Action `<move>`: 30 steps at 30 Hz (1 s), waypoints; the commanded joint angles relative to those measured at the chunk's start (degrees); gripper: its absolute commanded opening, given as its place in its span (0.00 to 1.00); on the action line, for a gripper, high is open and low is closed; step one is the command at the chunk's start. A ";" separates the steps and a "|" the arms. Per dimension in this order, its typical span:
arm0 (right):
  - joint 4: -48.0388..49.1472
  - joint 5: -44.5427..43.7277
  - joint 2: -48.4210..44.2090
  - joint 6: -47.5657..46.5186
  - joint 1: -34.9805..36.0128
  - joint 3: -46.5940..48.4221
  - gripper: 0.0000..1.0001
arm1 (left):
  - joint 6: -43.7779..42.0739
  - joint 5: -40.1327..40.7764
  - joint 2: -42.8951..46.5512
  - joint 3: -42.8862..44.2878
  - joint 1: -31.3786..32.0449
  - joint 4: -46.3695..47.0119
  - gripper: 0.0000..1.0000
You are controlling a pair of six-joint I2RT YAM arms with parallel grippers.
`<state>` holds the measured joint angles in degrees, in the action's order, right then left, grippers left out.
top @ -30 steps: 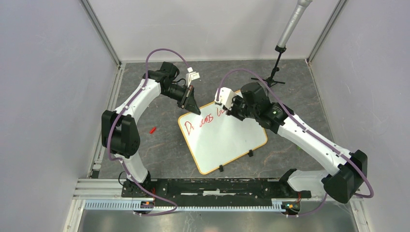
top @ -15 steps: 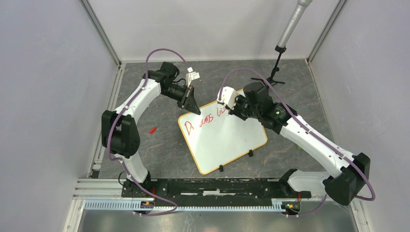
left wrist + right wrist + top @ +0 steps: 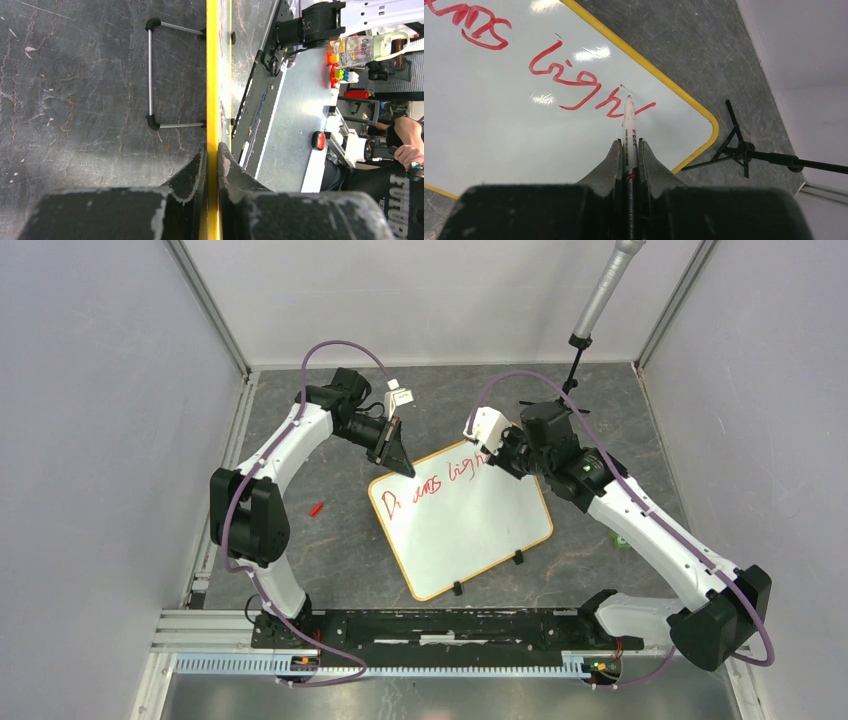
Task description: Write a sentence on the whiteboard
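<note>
The whiteboard (image 3: 470,530) lies slanted on the dark floor, yellow-rimmed, with two black clips on its near edge. The sentence (image 3: 440,480) is in red marker along its far side and reads roughly "Dreams light". My left gripper (image 3: 400,462) is shut on the board's far left corner; in the left wrist view its fingers clamp the yellow rim (image 3: 212,75) edge-on at the left gripper (image 3: 212,147). My right gripper (image 3: 629,142) is shut on a white marker (image 3: 629,125). The marker's tip touches the board at the end of "light" (image 3: 574,80), near the far right corner.
A small red cap (image 3: 316,509) lies on the floor left of the board. A black tripod stand (image 3: 572,375) with a grey pole rises just behind the right arm and shows again as the tripod stand (image 3: 739,147). A thin wire bracket (image 3: 150,75) sticks out under the board.
My right gripper has moved right along the board's far edge with the marker, and the red letters after "Dreams" have grown into "light". The left arm and the board have stayed still.
</note>
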<state>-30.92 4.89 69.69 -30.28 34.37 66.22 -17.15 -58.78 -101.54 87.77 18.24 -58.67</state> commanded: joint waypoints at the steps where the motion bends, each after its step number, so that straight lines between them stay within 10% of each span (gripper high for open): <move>1: 1.25 -0.83 0.18 -0.83 -0.19 1.71 0.00 | -3.64 2.71 -1.30 -0.49 2.15 -1.41 0.02; 30: 1.41 -3.22 1.18 -3.01 -3.04 -1.52 0.00 | -3.60 2.97 -1.37 -0.53 2.15 -1.40 0.03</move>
<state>-30.39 2.76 70.94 -32.25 32.53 65.73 -17.15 -58.61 -101.54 87.77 18.24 -58.63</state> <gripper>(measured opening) 0.127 0.135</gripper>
